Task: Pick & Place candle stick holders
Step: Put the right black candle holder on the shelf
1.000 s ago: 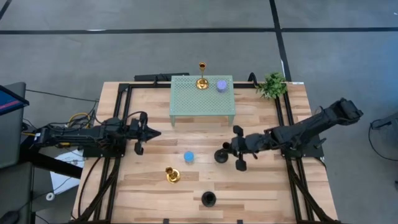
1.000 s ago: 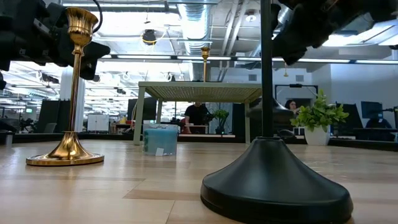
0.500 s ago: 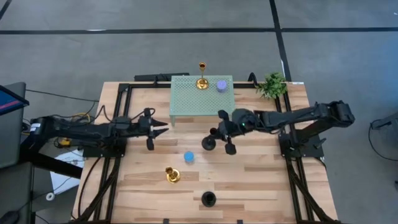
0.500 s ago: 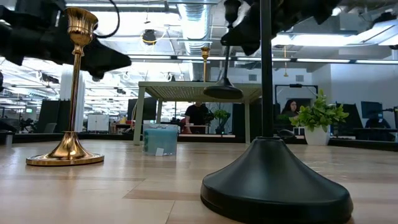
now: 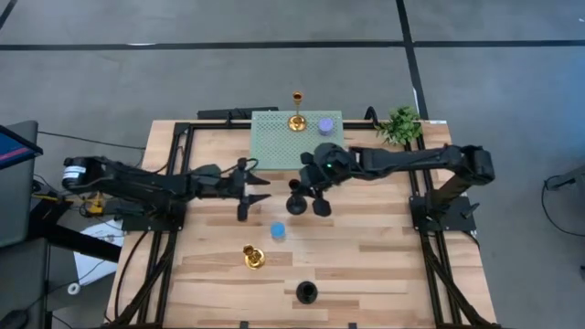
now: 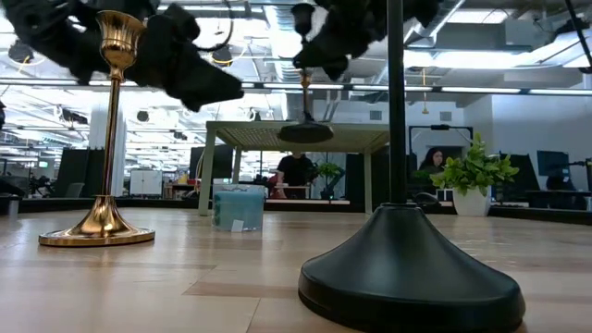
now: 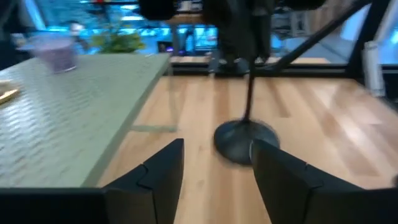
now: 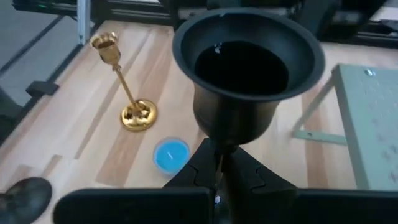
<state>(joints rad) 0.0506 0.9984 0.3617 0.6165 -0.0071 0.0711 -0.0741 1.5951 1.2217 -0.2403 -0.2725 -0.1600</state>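
My right gripper is shut on a black candle stick holder, which hangs above the table just in front of the pale green stand. My left gripper is open and points at this holder's round base from the left, short of touching it. On the stand are a gold holder and a purple cylinder. Standing on the table on their bases are a blue cylinder, a second gold holder and a second black holder. My right gripper pinches the black holder's slim stem between its two fingers, just under the cup. The fingers slant down from the table's right and lie across the stem. The holder hangs about upright, its base lifted clear of the table.
A small green plant stands at the table's far right corner, beside the stand. The near black holder fills the foreground of the low view. Bare wood lies between the stand and the blue cylinder.
My right gripper has carried the black holder up and toward the table's left and far side, up to the stand's front. My left gripper has reached toward the table's right, toward the held holder, and has opened.
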